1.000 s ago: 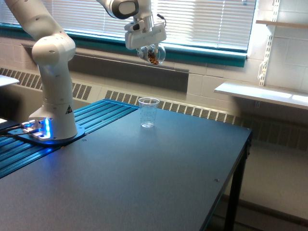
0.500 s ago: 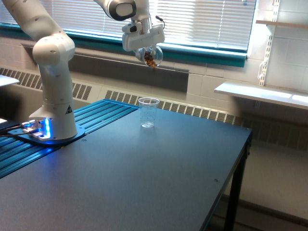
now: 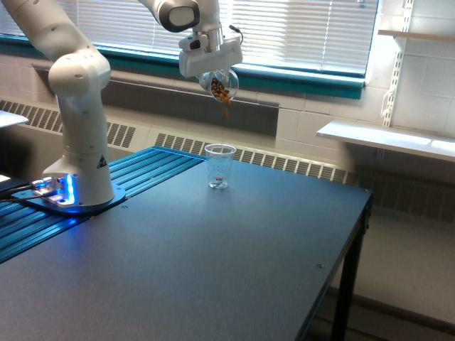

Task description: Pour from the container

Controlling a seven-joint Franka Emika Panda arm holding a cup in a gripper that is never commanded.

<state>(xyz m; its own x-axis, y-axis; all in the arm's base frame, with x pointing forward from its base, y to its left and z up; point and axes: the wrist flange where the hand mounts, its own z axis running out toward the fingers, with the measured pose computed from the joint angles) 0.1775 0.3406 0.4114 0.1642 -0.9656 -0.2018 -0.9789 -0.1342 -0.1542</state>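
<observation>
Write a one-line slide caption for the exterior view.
Gripper tips the container, brown bits spilling toward the plastic cup on the dark table.

- Small clear rounded glass-like container (image 3: 221, 87): glossy, brown granular bits inside.
- Tall clear tapered plastic cup (image 3: 220, 165): smooth, see-through.
- Dark matt table top (image 3: 213, 263).
- White glossy plastic-looking robot arm (image 3: 79, 106).

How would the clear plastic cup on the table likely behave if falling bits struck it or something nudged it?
The plastic cup looks thin-walled and nearly empty, so probably light. Being tall with a narrower base, it may tip or slide easily on the smooth table.
</observation>
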